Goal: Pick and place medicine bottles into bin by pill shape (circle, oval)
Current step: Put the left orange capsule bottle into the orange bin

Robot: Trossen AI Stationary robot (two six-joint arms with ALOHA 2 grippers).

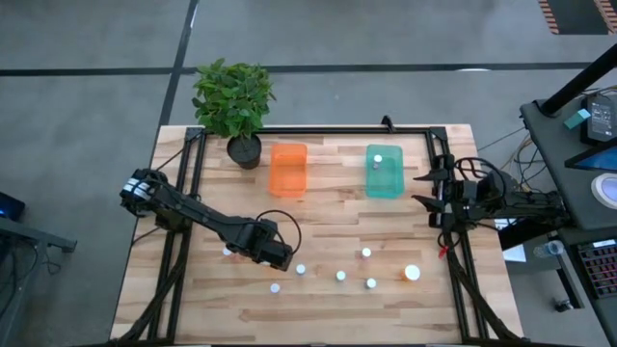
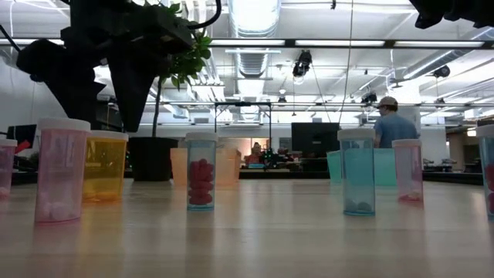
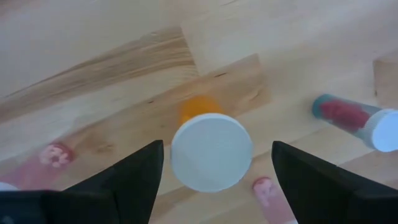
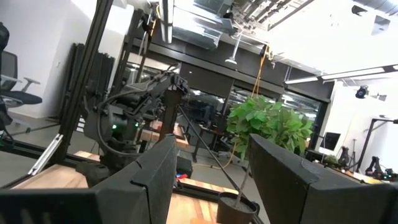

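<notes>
A dark left gripper (image 1: 281, 256) hangs over the near-left part of the wooden surface (image 1: 318, 207), its fingers (image 3: 134, 177) spread wide and empty on either side of a white-capped orange bottle (image 3: 210, 149) standing directly beneath them. In the left wrist view, the round cap fills the gap between the fingers without touching either one; a teal bottle with red pills (image 3: 351, 118) stands off to one side, and two pink bottles (image 3: 53, 158) show nearby.

Seen from above, the other medicine bottles (image 1: 370, 282) dot the near half of the surface as small white caps, a loose row running from beside the left gripper toward the right, with one larger cap (image 1: 412, 273) at the right end. One more bottle (image 1: 378, 160) rests inside the teal-green tub (image 1: 384, 172) at the far right; the orange tub (image 1: 288, 170) sits well apart to its left, just beside a black-potted plant (image 1: 234, 101).

The right gripper (image 1: 431, 189) waits at the surface's right edge, raised and pointing across it, its fingers (image 4: 149, 180) partly apart and holding nothing.

In the low view, a person in a cap (image 2: 392, 123) stands in the room beyond.
</notes>
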